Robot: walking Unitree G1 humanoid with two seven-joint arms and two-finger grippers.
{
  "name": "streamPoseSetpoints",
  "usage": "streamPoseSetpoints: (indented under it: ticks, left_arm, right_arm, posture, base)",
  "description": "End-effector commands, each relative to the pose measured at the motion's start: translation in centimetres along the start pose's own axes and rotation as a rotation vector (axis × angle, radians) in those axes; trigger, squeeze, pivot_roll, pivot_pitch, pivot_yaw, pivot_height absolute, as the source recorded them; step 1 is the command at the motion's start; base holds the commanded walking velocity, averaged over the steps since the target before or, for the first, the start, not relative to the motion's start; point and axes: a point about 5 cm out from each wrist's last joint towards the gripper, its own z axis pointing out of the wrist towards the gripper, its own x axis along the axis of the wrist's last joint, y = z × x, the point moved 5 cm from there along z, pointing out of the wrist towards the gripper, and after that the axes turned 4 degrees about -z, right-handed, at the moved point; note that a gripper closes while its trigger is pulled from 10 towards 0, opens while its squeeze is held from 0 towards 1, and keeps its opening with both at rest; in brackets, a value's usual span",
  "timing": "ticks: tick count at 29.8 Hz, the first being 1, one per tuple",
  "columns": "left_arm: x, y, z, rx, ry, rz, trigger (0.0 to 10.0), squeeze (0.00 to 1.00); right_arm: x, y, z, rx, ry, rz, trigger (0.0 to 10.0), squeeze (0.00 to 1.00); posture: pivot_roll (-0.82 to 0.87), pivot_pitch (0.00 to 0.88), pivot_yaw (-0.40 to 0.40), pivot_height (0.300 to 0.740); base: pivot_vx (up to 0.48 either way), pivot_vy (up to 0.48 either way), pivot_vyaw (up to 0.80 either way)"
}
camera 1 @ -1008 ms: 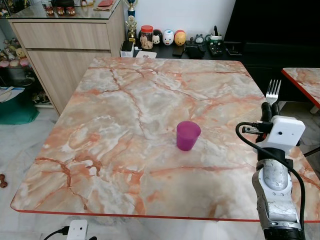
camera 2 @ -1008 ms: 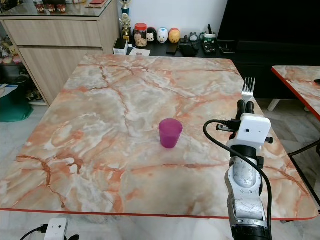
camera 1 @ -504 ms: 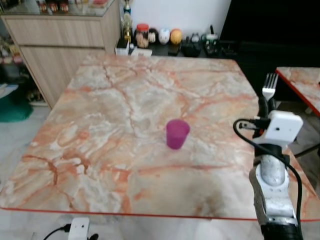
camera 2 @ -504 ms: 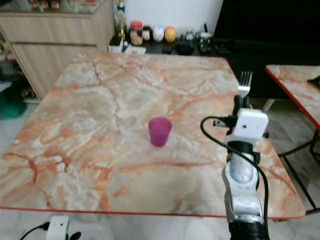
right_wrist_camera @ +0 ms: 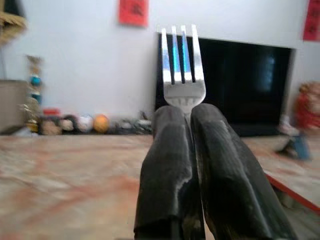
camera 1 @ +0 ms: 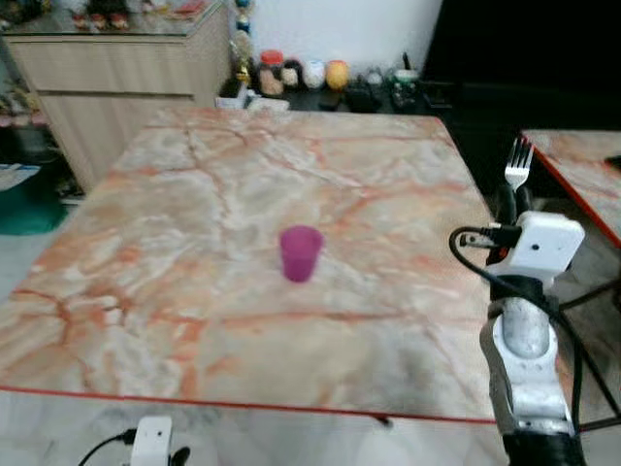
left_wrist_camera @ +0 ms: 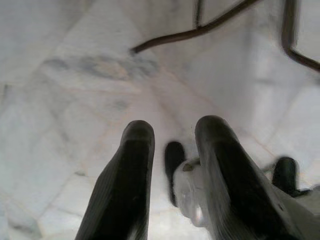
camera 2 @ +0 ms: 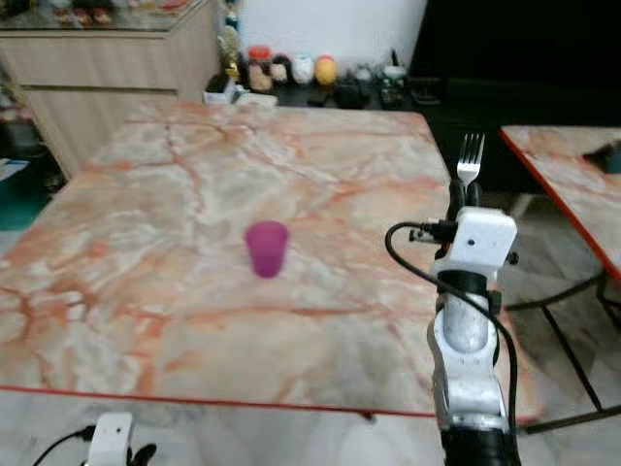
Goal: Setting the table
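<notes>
The step in hand looked like bringing cutlery to the place setting: the right gripper (right_wrist_camera: 182, 120) was clamped on a silver fork (camera 1: 517, 163), tines pointing up, the two black fingers (right_wrist_camera: 165, 170) pressed together on its neck so that only the head stood clear. Taking the purple cup (camera 1: 300, 252) as the landmark, the gripper and fork hung well to the cup's right, above the right edge of the marble table (camera 1: 175, 291) (the head views were slightly blurred, so its height over the top could not be judged).

The cup stood upright near the middle of the table, alone, with bare marble all round it. Whether it held anything could not be told from this angle; no liquid showed at its rim.

Judging from that, the setting was barely begun, with one cup down and the fork not yet placed. The next move would call for carrying the fork rightward toward the second marble table, tipping it from upright to flat, and lowering it onto the marble there before letting go.

The left gripper (left_wrist_camera: 172, 150) pointed down at pale floor tiles (left_wrist_camera: 60, 115) below the table, its fingers apart with nothing between them.

Beyond the cup, past the far table edge, a row of small figurines (camera 1: 312, 74) sat on a dark low shelf.
</notes>
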Motion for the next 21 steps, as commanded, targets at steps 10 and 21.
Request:
streamPoseSetpoints:
  ticks: [10, 21]
  left_arm:
    - [-0.5, 0.3, -0.1, -0.013, -0.014, 0.005, 10.0, 0.00]
    - [-0.6, 0.7, -0.1, -0.024, -0.017, 0.006, 10.0, 0.00]
  right_arm:
    - [1.7, 0.5, 0.6, -0.020, 0.057, 0.012, 10.0, 0.00]
    - [2.3, 0.5, 0.3, -0.017, 0.068, 0.014, 10.0, 0.00]
  posture:
    - [0.04, 0.000, -0.049, 0.727]
    - [0.03, 0.000, -0.049, 0.727]
  base:
    - [0.000, -0.277, 0.00]
    - [0.000, -0.279, 0.00]
